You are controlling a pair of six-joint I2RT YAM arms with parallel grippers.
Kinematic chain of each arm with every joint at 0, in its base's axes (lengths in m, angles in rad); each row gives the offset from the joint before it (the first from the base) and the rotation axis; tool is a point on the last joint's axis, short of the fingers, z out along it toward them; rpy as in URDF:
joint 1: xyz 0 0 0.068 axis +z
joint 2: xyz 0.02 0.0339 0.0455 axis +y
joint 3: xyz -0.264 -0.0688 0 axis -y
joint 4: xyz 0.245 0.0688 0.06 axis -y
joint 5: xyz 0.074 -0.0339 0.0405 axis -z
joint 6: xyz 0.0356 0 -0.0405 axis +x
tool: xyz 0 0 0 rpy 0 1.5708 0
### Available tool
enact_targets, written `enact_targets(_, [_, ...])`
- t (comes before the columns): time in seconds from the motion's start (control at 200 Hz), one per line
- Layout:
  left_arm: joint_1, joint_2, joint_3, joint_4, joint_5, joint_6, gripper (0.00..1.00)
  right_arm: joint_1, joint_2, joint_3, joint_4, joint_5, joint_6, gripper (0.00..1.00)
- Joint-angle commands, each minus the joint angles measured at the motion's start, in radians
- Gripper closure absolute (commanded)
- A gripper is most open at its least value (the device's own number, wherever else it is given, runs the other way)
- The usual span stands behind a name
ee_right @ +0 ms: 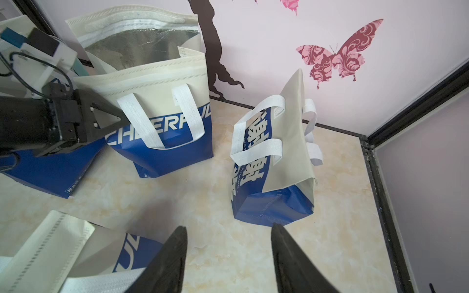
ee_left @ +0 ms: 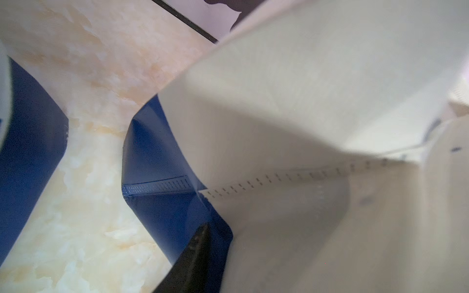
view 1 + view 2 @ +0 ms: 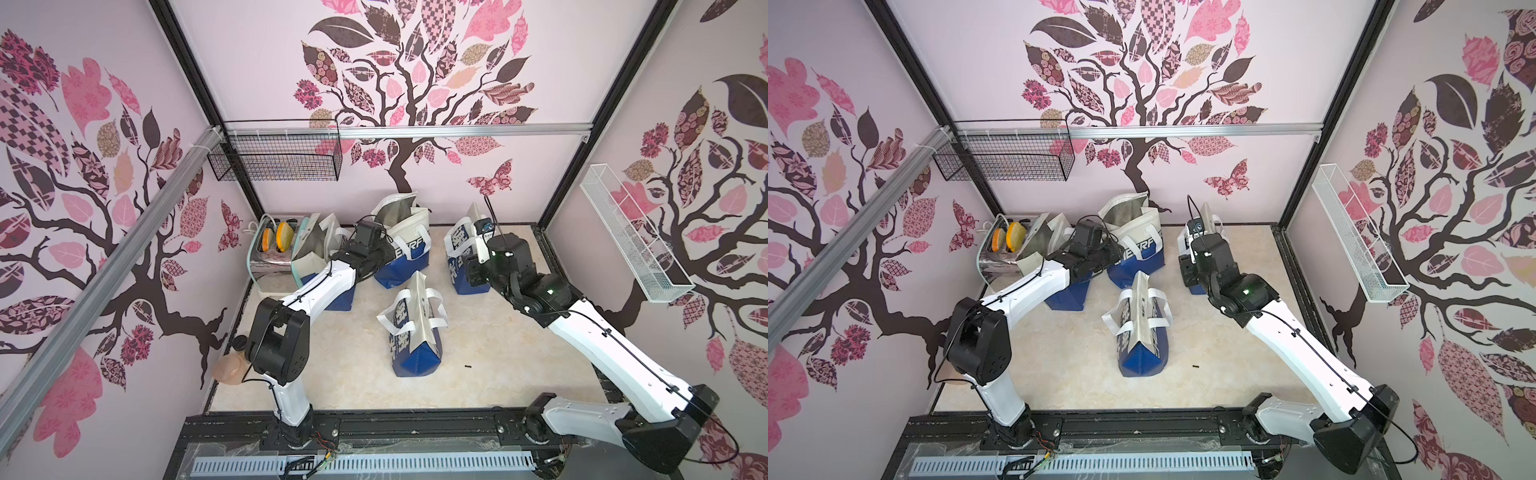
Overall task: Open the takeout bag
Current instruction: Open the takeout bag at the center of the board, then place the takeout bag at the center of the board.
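Nearest us, a closed cream-and-blue non-woven tote (image 3: 409, 332) sits on the glossy beige marble-look tabletop (image 3: 498, 365). Right gripper (image 1: 228, 227) hangs released, empty. Further back, left gripper (image 1: 120, 118) sits at the gaping, foil-lined cream-and-blue takeout bag (image 1: 157, 83) by the tree-decal wall (image 3: 415, 83). One finger (image 2: 198, 253) shows and fabric hides its mate, so we can't tell its grip.
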Motion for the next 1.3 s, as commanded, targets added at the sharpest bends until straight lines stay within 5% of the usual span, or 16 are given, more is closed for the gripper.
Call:
enact_targets(0.0, [-0.006,-0.052,-0.067,0.024,0.015,0.067,0.55,0.006,-0.007,0.034,-0.019,-0.039,0.027,0.44])
enact_targets(0.165, [-0.011,-0.169,-0.21,0.031,0.023,0.099,0.4,0.006,0.0,0.045,-0.034,-0.085,0.057,0.43])
enact_targets(0.51, [-0.021,-0.51,-0.422,-0.03,0.067,0.26,0.33,0.005,0.082,0.206,-0.189,-0.214,0.168,0.39])
enact_targets(0.865, [-0.085,-0.859,-0.631,-0.286,0.121,0.31,0.37,0.029,0.214,0.438,-0.496,-0.618,0.631,0.41])
enact_targets(1.065, [-0.086,-1.016,-0.693,-0.336,0.136,0.302,0.37,0.199,0.278,0.529,-0.609,-0.556,0.752,0.41])
enact_targets(1.295, [-0.086,-1.07,-0.676,-0.436,0.15,0.328,0.38,0.259,0.39,0.599,-0.768,-0.43,0.825,0.47])
